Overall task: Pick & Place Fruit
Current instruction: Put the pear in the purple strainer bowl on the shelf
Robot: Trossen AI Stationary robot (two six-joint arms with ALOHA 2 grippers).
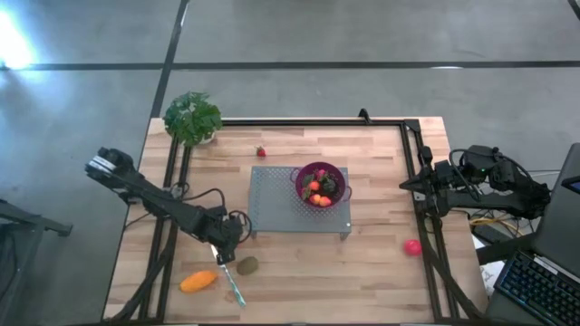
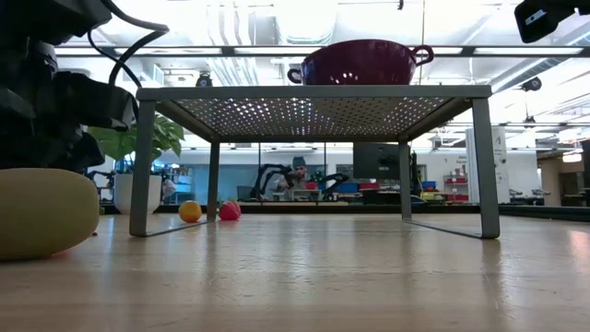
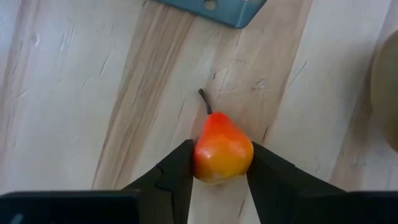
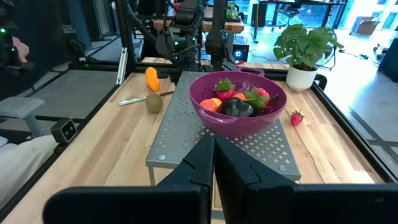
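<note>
- Small orange-red pear-shaped fruit with a thin dark stem [image 3: 222, 151] sits on the wooden desk [image 1: 381, 272], just off the near-left leg of the rack.
- Left claw [image 3: 219, 171] is down on it: one finger each side, both touching the fruit, pinching it. In the high view the claw [image 1: 225, 237] hides the pear.
- Brown-green oval fruit [image 1: 246, 265] lies just beside that claw, towards the desk's front edge; in the low view it is the big yellowish blob [image 2: 41, 212] at the left.
- Elongated orange fruit [image 1: 198, 282] lies near the front-left corner.
- Slim light-handled knife [image 1: 233, 283] lies between the orange one and the oval one.
- Grey perforated metal rack [image 1: 281, 201] stands mid-desk; purple two-handled plastic bowl [image 1: 339, 171] sits on its right half.
- Bowl contents: orange pieces [image 4: 212, 104], red strawberries [image 4: 224, 89], a dark round one [image 4: 237, 108], green leaves.
- Tiny red strawberry [image 1: 261, 151] lies alone on the desk, between rack and back edge.
- Pink-red ball [image 1: 412, 246] lies near the right edge, well apart from the rack.
- Leafy green plant in a white pot [image 1: 192, 118] stands at the back-left corner.
- Right claw [image 4: 213, 163] waits above the right part of the desk, fingers pressed together, nothing in them.
</note>
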